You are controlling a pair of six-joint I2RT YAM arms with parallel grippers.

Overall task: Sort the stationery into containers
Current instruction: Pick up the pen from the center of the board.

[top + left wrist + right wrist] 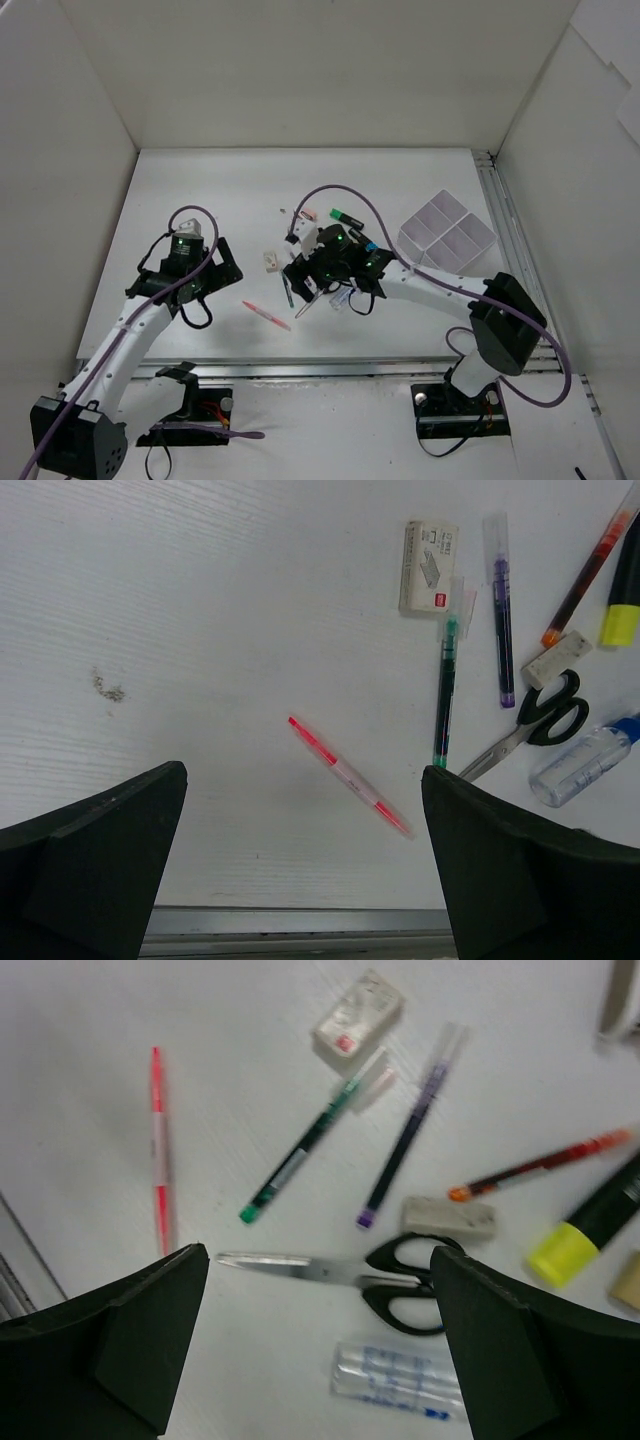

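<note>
The stationery lies in a loose cluster at mid-table. My right gripper [318, 1355] is open and empty, hovering over the black-handled scissors [385, 1272] and the clear glue bottle [402, 1380]; it also shows in the top view [320, 282]. Beyond them lie a green pen [300, 1160], a purple pen [405, 1150], a pink pen [158, 1150], a beige eraser, a beige box of staples, an orange-tipped pen [540, 1165] and a yellow highlighter [590, 1230]. My left gripper [305, 880] is open and empty, above bare table just short of the pink pen [350, 777]. The white organizer tray [447, 235] stands at the right.
A green highlighter [347, 216] lies behind the cluster. The metal rail of the table's front edge [300, 920] runs on the near side of my left gripper. White walls enclose the table on three sides. The right arm's cable arches over the cluster.
</note>
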